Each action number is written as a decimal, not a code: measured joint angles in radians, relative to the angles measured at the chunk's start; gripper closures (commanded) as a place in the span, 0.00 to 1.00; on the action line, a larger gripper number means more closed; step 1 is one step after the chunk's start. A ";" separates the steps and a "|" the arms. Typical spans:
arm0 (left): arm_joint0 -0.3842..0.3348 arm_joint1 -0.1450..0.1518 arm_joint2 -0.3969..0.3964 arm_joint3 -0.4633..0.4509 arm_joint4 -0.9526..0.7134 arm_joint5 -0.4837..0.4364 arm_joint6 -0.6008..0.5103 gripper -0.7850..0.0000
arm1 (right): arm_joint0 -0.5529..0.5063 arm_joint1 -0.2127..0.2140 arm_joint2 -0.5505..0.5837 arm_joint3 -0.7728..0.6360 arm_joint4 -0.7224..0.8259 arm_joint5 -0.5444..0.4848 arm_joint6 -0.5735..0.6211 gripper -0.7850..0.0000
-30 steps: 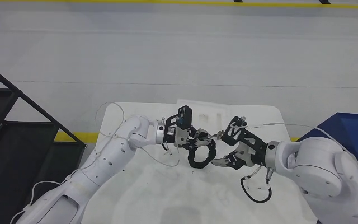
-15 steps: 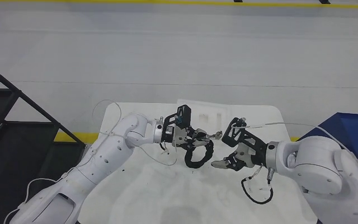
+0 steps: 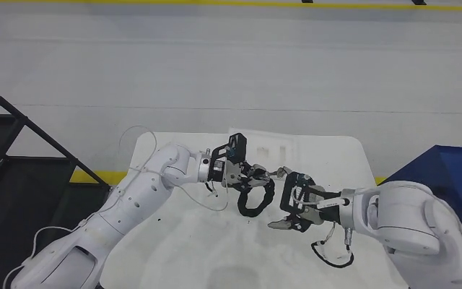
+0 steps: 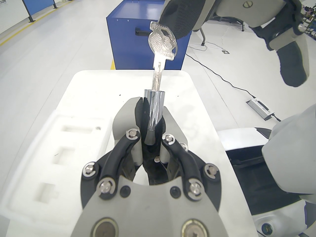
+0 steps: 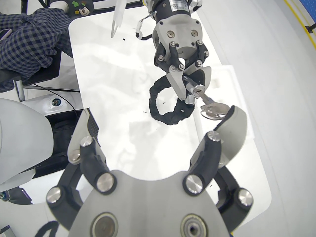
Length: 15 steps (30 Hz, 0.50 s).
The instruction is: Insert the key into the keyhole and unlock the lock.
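Key [image 4: 161, 43] sits partway in lock [image 4: 154, 104], which left gripper [image 4: 151, 110] clamps above table [image 4: 202, 114]. Right gripper [image 5: 160, 114] is spread wide, one fingertip [image 4: 181, 13] touching the bow. Risk: a one-sided nudge tilts or pulls the key out, since it can't be turned without a pinch.

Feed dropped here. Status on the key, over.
Left gripper shut on lock. Key in keyhole. Right gripper open, one finger at key head. No obstruction.

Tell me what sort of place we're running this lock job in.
Likely a robotics lab or factory-style hall: a wide pale floor marked with a yellow line, a blue metal cabinet beyond the white table, and a power brick with its cable lying on the floor.
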 measured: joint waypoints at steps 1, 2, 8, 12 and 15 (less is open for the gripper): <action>-0.001 -0.001 0.003 0.002 0.001 0.000 0.001 1.00 | 0.004 0.000 -0.008 0.000 -0.008 -0.003 -0.003 0.00; -0.003 -0.002 0.006 0.004 0.003 0.000 0.002 1.00 | 0.008 -0.001 -0.015 0.001 -0.014 -0.005 -0.006 0.00; -0.011 -0.006 0.011 0.010 0.016 0.000 0.013 1.00 | 0.036 -0.001 -0.063 0.008 -0.020 0.002 0.017 0.00; -0.009 -0.007 0.004 0.009 0.031 0.000 0.026 1.00 | 0.055 0.000 -0.086 0.000 -0.001 0.030 0.071 0.00; -0.005 -0.006 -0.001 0.006 0.043 0.000 0.033 1.00 | 0.065 0.002 -0.089 -0.011 0.008 0.043 0.085 0.00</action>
